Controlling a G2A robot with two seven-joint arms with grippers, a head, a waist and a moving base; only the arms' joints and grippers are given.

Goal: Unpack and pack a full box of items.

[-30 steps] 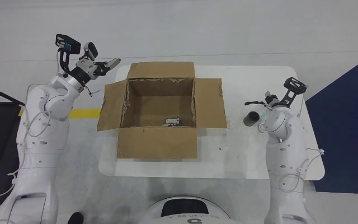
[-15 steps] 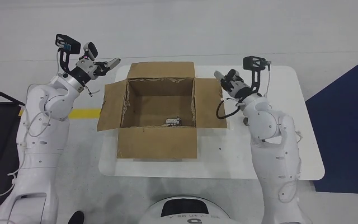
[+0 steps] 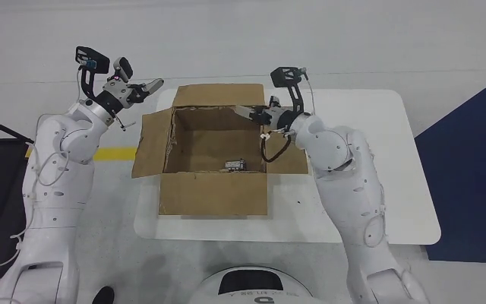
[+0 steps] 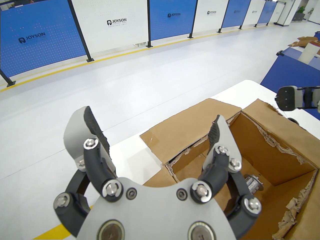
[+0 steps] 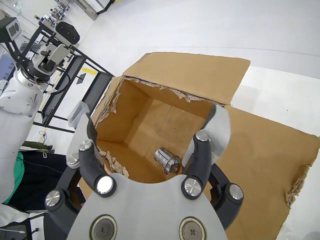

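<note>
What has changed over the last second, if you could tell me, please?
The right end effector swung from the right side of the table leftward to the cardboard box, now open above its far right corner; it took hold of nothing. The left end effector stayed open beyond the box's far left corner, and the metal part stayed inside the box.

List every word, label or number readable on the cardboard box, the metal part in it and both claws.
Cardboard box: none on the flaps or inner walls in view.
Metal part: none readable; too small to tell any marking.
Left claw: none.
Right claw: none.
</note>
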